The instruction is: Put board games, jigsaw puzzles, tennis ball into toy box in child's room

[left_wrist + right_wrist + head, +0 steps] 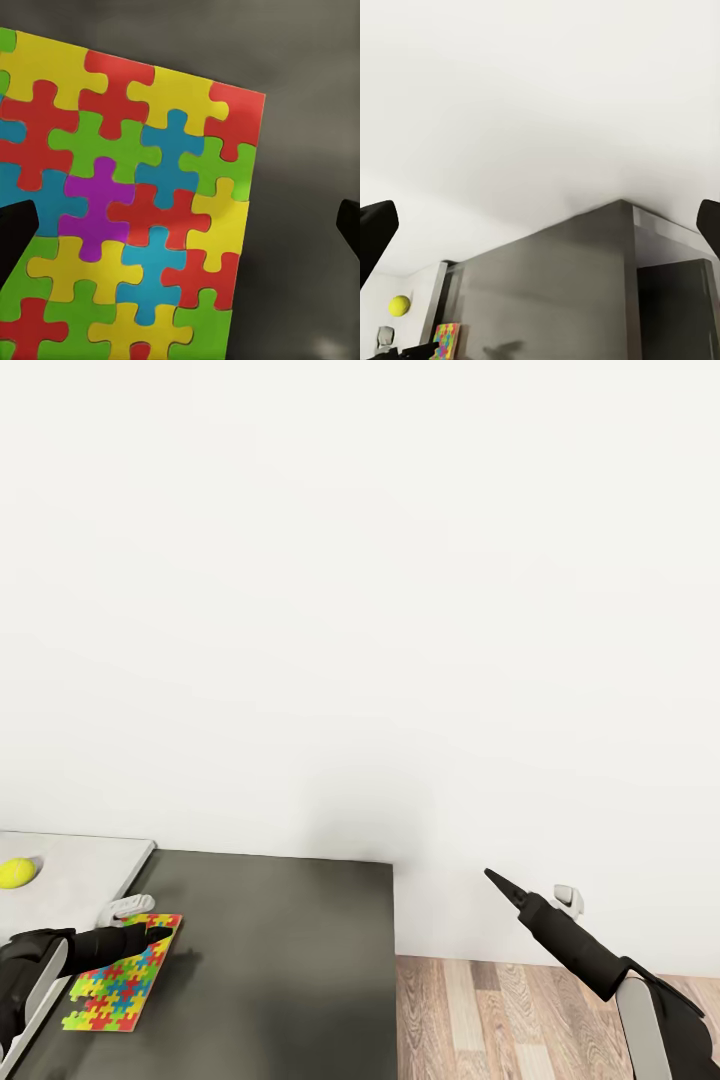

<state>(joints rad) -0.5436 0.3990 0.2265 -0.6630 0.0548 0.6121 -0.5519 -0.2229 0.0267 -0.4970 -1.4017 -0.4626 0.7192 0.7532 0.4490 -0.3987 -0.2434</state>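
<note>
1. One jigsaw puzzle (122,973) lies flat on the dark lower section of the desk (290,960), near its left side, with the left tool (165,937) low over the puzzle's far end.
2. Seen from the left wrist, that tool's fingers are spread apart and hold nothing; one dark fingertip (15,240) sits over the puzzle face, the other past its edge above the bare desk.
3. Judging by its look, the puzzle is a thin, light, stiff board (its glossy face could be slippery), and it lies flush, leaving nothing to pinch from above.
4. Best hold is probably across an edge, perhaps after sliding it past the desk's rim.
5. Nearby, the tennis ball (17,873) rests on the pale desk top.
6. Off to the side, the right tool (496,880) hangs above the floor (480,1010), released and empty.
</note>
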